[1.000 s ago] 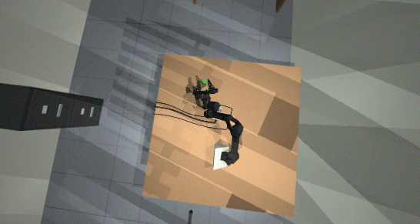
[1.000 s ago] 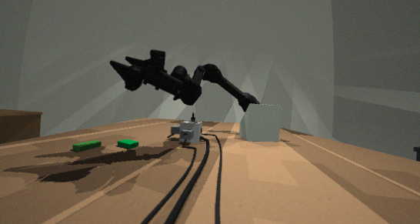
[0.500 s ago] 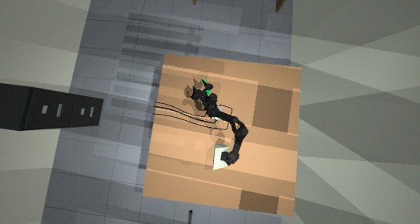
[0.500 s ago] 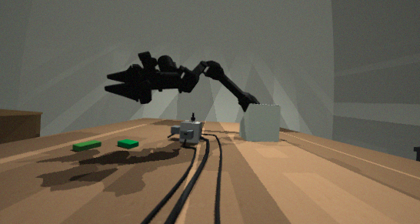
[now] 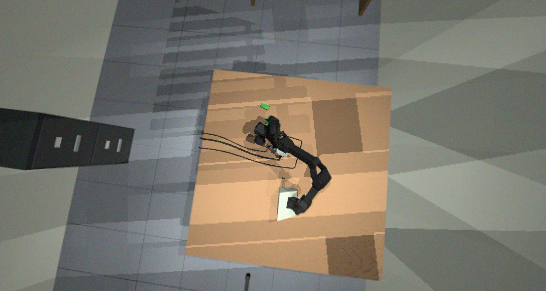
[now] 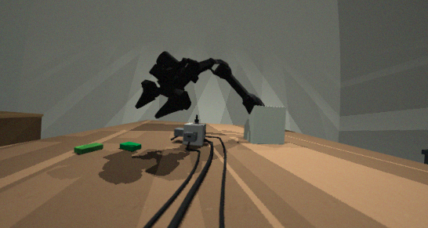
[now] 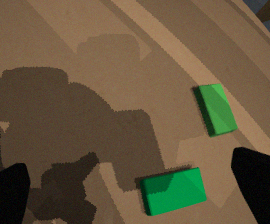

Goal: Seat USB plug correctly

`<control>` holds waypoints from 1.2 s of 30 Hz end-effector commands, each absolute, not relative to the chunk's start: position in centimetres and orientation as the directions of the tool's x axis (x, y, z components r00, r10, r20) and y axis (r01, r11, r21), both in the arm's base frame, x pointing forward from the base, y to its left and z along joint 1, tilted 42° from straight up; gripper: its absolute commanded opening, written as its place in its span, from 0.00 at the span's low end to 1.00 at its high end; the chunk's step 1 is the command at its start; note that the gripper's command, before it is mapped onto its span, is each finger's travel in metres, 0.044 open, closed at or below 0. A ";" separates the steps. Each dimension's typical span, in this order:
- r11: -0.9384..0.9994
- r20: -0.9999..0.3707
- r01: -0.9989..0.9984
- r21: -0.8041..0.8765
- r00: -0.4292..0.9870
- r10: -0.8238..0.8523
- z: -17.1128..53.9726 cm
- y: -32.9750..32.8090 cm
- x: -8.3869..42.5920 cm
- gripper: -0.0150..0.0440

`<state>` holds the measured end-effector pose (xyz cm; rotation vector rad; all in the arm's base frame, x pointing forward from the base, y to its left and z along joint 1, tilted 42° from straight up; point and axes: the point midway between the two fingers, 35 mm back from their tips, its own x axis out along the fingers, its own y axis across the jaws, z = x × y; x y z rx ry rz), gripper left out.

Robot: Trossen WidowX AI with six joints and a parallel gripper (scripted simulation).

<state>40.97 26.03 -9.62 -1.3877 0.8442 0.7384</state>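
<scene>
The power cube (image 6: 201, 136) (image 5: 282, 153) stands on the table, partly under the arm in the top view. The small dark USB plug (image 6: 197, 120) stands up from its top. How deep it sits and which way round it is are too small to tell. My gripper (image 6: 146, 112) (image 7: 131, 168) is open with nothing between its fingers. In the exterior view it hangs above the table, to the left of the cube and higher than the plug, fingers pointing down and left. The wrist view shows neither cube nor plug.
A lighter green block (image 5: 265, 106) (image 6: 88, 148) (image 7: 218, 110) and a darker green block (image 6: 130, 146) (image 7: 178, 192) lie on the table beyond the cube. Grey plugs (image 6: 190, 136) stick out of the cube's sides. Black cables (image 6: 223, 171) run to the table edge. A white block (image 6: 268, 125) is at the arm's base.
</scene>
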 end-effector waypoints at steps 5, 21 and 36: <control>0.047 -0.865 -0.946 -0.321 0.273 -0.420 -3.9 19.0 34.1 1.00; 0.021 -0.748 -0.983 -0.184 0.126 -0.651 1.3 14.8 29.7 1.00; 0.020 -0.748 -0.983 -0.184 0.127 -0.652 0.4 14.0 29.9 1.00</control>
